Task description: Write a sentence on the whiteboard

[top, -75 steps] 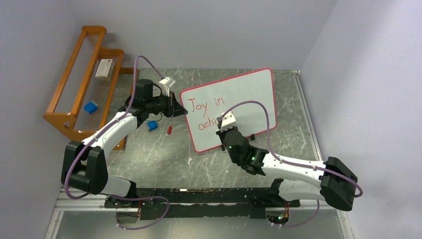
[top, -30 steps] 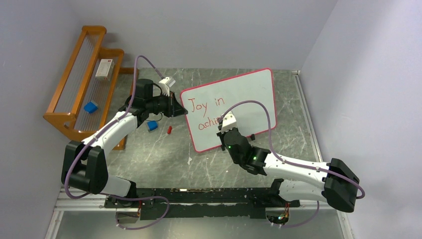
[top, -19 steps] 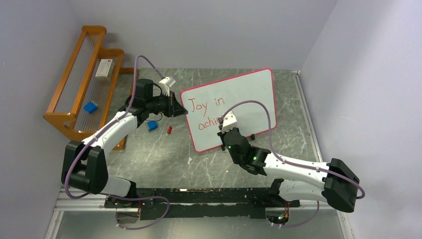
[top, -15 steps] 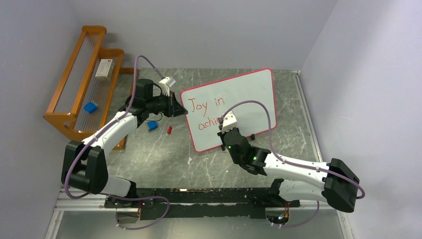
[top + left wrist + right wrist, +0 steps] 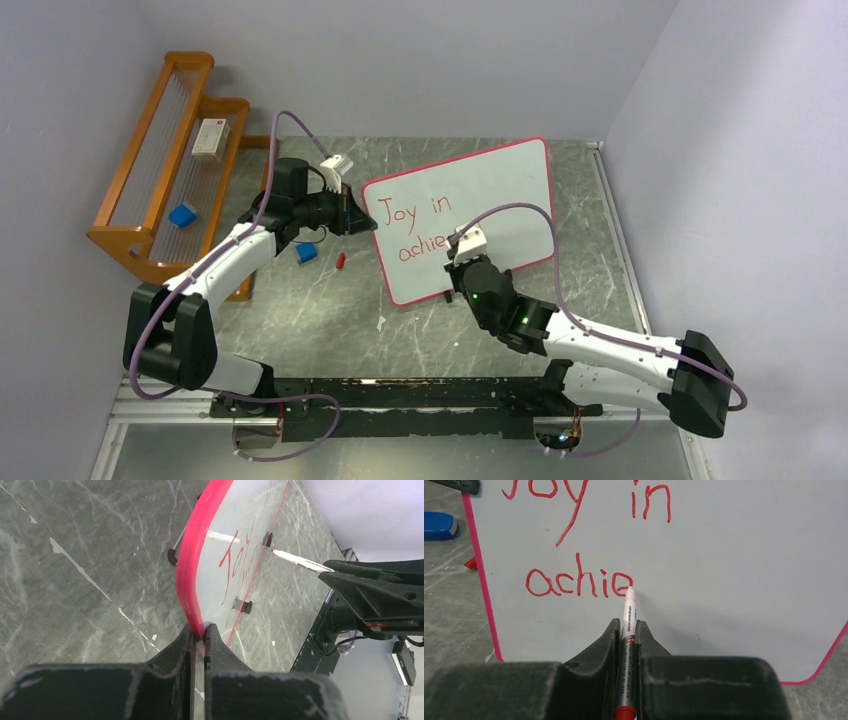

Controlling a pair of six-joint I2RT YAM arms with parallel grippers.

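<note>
The whiteboard (image 5: pixel 500 190) with its red-pink border lies tilted on the table and carries red writing, "Joy in" above "achie". My left gripper (image 5: pixel 356 218) is shut on the board's left edge (image 5: pixel 192 595), pinching the pink rim between its fingertips. A white marker (image 5: pixel 628 611) with a red end is clamped in my right gripper (image 5: pixel 628 624), which is shut on it. The marker tip hovers off the board in front of the last "e". In the left wrist view the marker (image 5: pixel 300 561) stops short of the board, pointing at it from the right.
A wooden rack (image 5: pixel 170 150) stands at the back left, with a white box (image 5: pixel 209 137) and a blue block (image 5: pixel 182 215) on it. A blue object (image 5: pixel 306 253) and a small red cap (image 5: pixel 341 261) lie on the table left of the board.
The right arm has shifted rightward along the lower line and an "e" now follows "achi". The left arm and the board have not moved.
</note>
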